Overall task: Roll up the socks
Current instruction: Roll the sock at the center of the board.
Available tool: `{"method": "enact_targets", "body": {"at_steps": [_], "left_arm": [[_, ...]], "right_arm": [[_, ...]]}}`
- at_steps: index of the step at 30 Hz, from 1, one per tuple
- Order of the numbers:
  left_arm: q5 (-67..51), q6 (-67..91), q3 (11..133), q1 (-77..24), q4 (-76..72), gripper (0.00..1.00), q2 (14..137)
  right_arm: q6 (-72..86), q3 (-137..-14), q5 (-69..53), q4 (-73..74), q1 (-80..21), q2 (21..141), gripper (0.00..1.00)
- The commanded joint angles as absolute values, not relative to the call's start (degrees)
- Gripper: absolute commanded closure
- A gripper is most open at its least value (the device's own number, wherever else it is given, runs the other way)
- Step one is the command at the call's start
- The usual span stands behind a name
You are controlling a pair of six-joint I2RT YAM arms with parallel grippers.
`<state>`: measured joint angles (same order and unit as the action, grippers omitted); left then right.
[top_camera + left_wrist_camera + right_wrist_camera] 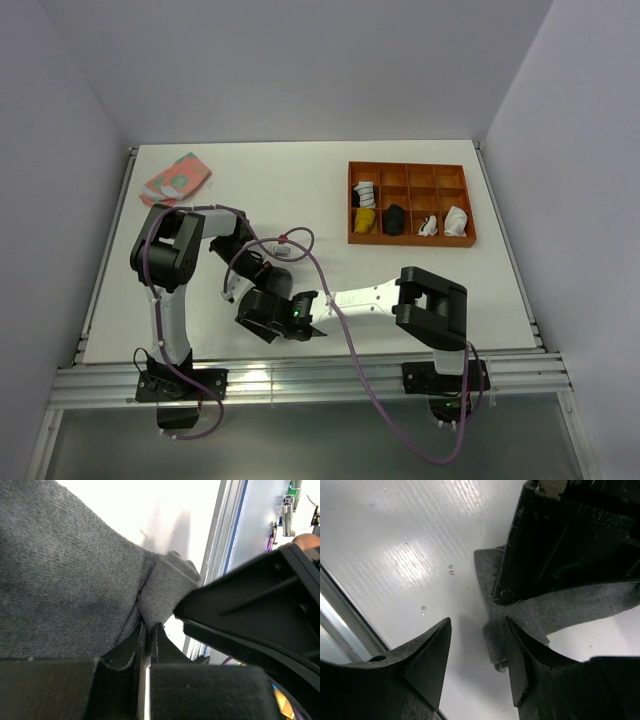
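A white table (300,190) sits between pale purple walls (300,60), with a metal rail (300,380) along its front edge. Light shines off the tabletop. Far back on the right is an orange tray (410,241) with small rolled bundles in its boxes. A pink patterned cloth (176,178) lies in the back left corner. Near the front middle, the left pincer (148,630) is pressed together, pinching the grey sock (65,580) just above the table. The right pincer (478,622) is spread apart, with the sock's edge right beside one finger.
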<state>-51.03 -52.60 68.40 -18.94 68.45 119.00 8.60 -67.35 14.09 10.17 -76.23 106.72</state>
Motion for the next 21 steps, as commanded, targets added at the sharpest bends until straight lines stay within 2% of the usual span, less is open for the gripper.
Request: {"method": "enact_targets", "body": {"at_steps": [1,21], "left_arm": [[-47.64,-53.97,68.91,-19.16,64.86,1.0,120.5],[-46.58,-59.85,69.7,-19.34,70.66,1.0,122.52]], "right_arm": [[7.38,-66.36,18.01,9.75,-75.76,108.28,0.46],[4.75,-62.14,27.33,7.73,-74.71,106.18,0.48]]}}
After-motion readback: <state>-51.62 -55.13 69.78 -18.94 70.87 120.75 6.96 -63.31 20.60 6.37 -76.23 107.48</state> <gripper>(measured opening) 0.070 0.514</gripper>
